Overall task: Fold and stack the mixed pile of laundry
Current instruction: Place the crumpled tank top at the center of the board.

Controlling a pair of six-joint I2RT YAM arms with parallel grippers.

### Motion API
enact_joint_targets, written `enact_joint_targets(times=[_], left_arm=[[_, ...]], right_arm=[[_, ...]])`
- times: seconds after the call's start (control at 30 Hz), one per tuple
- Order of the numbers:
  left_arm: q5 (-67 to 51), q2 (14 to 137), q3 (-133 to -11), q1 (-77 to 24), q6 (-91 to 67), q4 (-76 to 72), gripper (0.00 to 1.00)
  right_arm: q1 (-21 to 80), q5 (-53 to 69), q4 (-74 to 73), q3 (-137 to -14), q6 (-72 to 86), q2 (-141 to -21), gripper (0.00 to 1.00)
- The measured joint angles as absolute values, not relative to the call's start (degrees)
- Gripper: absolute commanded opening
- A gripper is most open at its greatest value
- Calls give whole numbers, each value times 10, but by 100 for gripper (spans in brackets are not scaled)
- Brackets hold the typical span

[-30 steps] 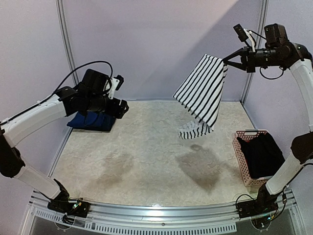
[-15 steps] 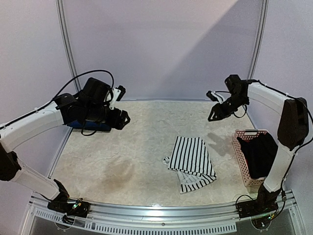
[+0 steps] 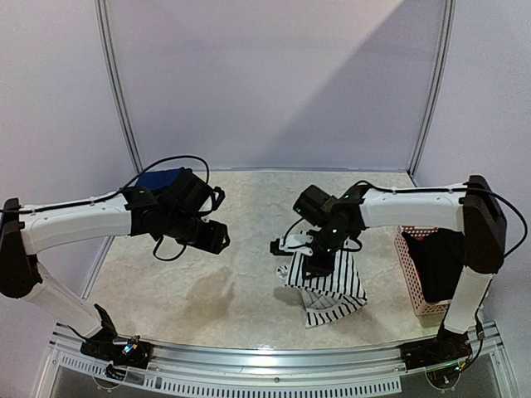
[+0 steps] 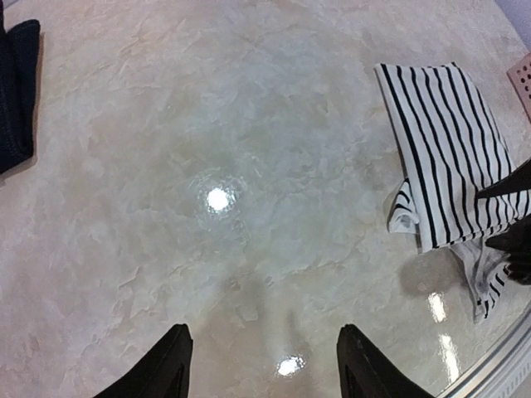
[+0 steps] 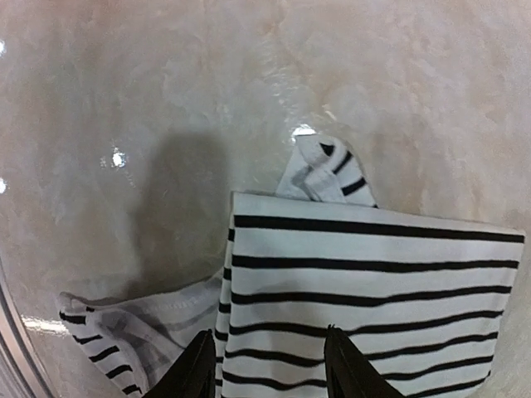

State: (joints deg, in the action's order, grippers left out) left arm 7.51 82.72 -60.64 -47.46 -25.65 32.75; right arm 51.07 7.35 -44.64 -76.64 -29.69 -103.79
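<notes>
The black-and-white striped tank top (image 3: 333, 288) lies loosely folded on the table, right of centre. My right gripper (image 3: 312, 264) hovers low over its left part. In the right wrist view the gripper (image 5: 270, 373) is open, with the striped cloth (image 5: 365, 274) showing between the fingers (image 5: 199, 369). My left gripper (image 3: 213, 237) is open and empty over bare table. In the left wrist view (image 4: 265, 369) the striped top (image 4: 444, 149) lies at the right. A folded navy piece (image 3: 160, 178) lies at the far left, also in the left wrist view (image 4: 17, 91). The plaid shirt is out of view.
The pink slotted basket (image 3: 412, 278) stands at the right edge with a black garment (image 3: 441, 261) in it; its corner shows in the left wrist view (image 4: 523, 75). The marbled table (image 3: 249, 307) is walled at the back and sides, with a metal rail along the front.
The right gripper let the striped top fall onto the table, then swung down from the far right to just over it. The left arm moved toward the table's middle.
</notes>
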Motion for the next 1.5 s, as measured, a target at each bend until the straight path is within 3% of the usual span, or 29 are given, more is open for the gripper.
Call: enact_joint_targets(times=[0.13, 0.3, 0.57, 0.7, 0.8, 1.07, 1.13, 1.2, 1.5], left_arm=[[100, 775, -577, -472, -285, 340, 61], [116, 725, -550, -469, -302, 353, 61], [130, 700, -540, -466, -304, 362, 61], [132, 700, -536, -466, -304, 363, 61], [134, 700, -533, -466, -304, 363, 61], [140, 686, -530, -466, -304, 364, 61], [142, 684, -529, -466, -304, 363, 61], [142, 685, -527, -466, -304, 362, 61], [142, 692, -524, -466, -304, 362, 61]], right_arm=[[547, 40, -444, -789, -299, -1094, 43], [560, 13, -438, -827, -296, -1139, 30], [558, -18, -444, -836, -286, -1163, 31], [558, -17, -453, -842, -281, -1164, 6], [558, -16, -463, -849, -279, -1168, 0], [558, -13, -488, -888, -277, -1173, 2], [558, -6, -491, -894, -277, -1164, 21], [558, 7, -494, -896, -276, -1151, 33], [572, 15, -500, -884, -284, -1163, 39]])
